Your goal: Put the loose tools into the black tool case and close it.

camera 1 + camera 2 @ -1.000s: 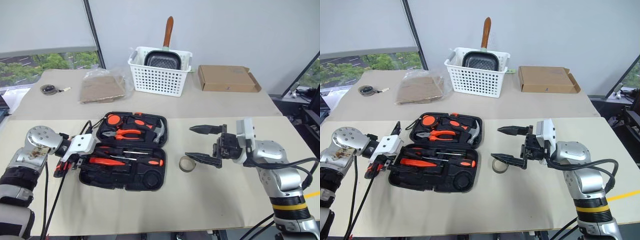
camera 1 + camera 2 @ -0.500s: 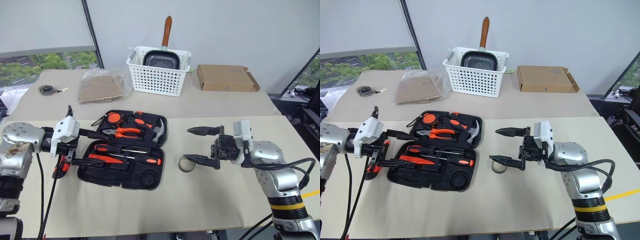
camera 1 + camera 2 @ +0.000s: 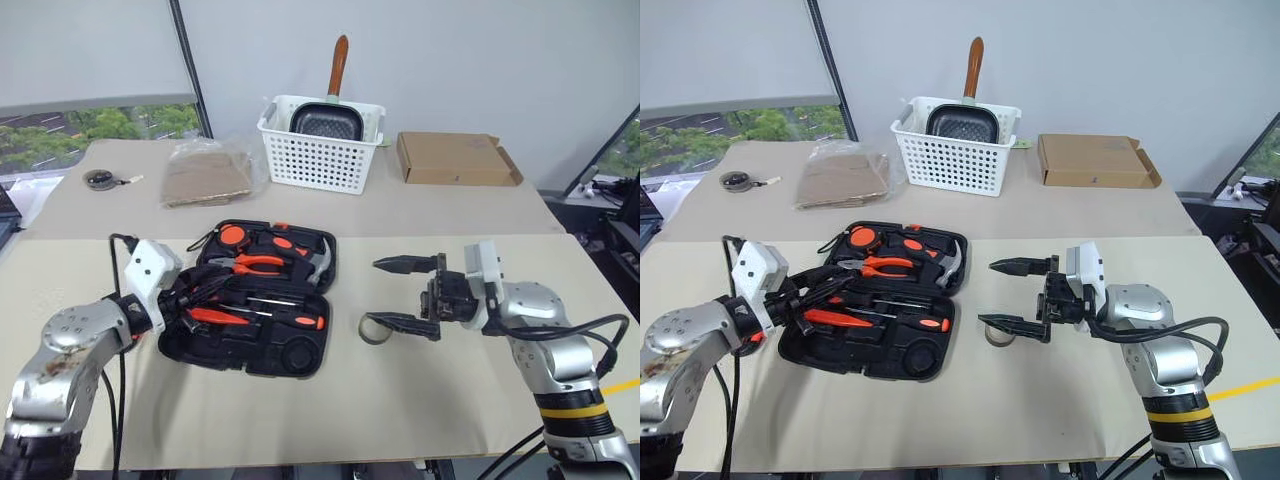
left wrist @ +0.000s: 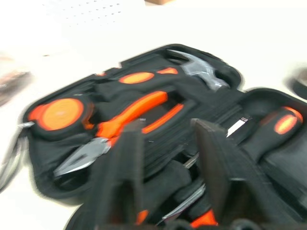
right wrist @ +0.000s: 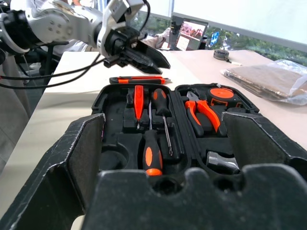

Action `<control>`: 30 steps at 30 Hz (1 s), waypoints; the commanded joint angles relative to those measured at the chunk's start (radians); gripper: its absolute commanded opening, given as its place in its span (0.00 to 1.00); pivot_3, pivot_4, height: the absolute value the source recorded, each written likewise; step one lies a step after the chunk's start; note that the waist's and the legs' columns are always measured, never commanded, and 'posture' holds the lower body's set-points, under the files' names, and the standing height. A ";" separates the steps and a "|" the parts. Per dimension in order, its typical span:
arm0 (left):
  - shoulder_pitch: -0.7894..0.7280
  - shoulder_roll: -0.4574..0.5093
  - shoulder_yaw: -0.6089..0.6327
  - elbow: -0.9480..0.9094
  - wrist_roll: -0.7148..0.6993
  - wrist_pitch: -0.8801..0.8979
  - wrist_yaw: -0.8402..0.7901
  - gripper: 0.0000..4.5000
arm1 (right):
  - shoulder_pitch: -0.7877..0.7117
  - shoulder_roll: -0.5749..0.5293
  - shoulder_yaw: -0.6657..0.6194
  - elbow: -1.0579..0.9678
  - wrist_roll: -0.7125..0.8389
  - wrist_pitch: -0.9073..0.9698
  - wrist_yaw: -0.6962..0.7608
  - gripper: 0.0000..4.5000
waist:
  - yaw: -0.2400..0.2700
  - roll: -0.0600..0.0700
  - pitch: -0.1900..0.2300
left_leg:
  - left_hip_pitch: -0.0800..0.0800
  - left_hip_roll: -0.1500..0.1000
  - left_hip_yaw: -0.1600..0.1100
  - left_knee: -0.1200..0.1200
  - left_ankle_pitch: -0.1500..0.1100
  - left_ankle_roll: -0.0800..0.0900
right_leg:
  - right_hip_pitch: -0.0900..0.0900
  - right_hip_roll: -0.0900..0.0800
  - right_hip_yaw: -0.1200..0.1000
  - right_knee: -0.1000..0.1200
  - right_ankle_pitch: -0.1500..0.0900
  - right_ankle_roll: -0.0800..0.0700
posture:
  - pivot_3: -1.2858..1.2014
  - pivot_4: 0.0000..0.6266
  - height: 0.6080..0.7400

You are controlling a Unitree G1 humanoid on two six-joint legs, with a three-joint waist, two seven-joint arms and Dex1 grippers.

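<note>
I read this as mid-loading: the black tool case (image 3: 250, 350) lies open mid-tabletop (image 3: 400, 400), my left claw (image 3: 195, 292) nearly closed and empty over its left edge. My right claw (image 3: 375, 291) gapes wide just beside the tape roll (image 3: 376, 332). Next I'd close on that roll, then fetch the utility knife (image 5: 139, 79) left of the case; no lettering is legible.

A tool case (image 3: 250, 310) lies open on the bench (image 3: 400, 390), left of centre. Pliers (image 3: 255, 265) and a hammer (image 3: 318, 262) sit in its far half, screwdrivers (image 3: 265, 318) in its near half. A utility knife (image 5: 139, 79) lies on the bench beside the case's left edge. A tape roll (image 3: 375, 329) lies right of the case. Behind, a basket (image 3: 320, 145) holds a pan (image 3: 325, 120), with a cardboard box (image 3: 455, 158) to its right.
</note>
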 commanded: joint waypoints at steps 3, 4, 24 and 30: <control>0.062 -0.055 0.065 -0.150 0.023 0.165 0.209 0.01 | -0.027 -0.009 -0.016 -0.003 0.006 -0.026 0.026 1.00 | 0.000 0.000 0.000 | 0.002 0.000 -0.001 0.000 0.000 0.000 | 0.002 0.000 0.000 0.000 0.000 0.000 | 0.52 0.24 0.70; 0.085 -0.079 0.066 -0.172 0.025 0.185 0.241 0.01 | -0.029 -0.007 -0.015 -0.001 0.006 -0.026 0.028 1.00 | 0.000 0.000 0.000 | 0.002 0.000 -0.001 0.000 -0.001 -0.001 | 0.003 0.000 -0.001 0.000 0.000 0.000 | 0.52 0.24 0.70; 0.197 -0.232 -0.057 -0.059 0.115 0.143 0.322 0.01 | -0.020 -0.014 -0.015 -0.015 0.009 -0.013 0.035 1.00 | 0.006 0.002 -0.001 | 0.002 0.000 -0.002 0.000 -0.006 -0.006 | 0.003 -0.001 -0.001 -0.002 0.000 -0.001 | 0.52 0.24 0.70; 0.211 -0.252 -0.047 -0.038 0.117 0.085 0.313 0.01 | -0.023 -0.016 -0.016 -0.015 0.011 -0.011 0.033 1.00 | 0.005 0.006 -0.002 | 0.004 0.000 -0.002 0.000 -0.006 -0.007 | 0.004 -0.002 -0.001 -0.002 -0.001 -0.001 | 0.52 0.24 0.70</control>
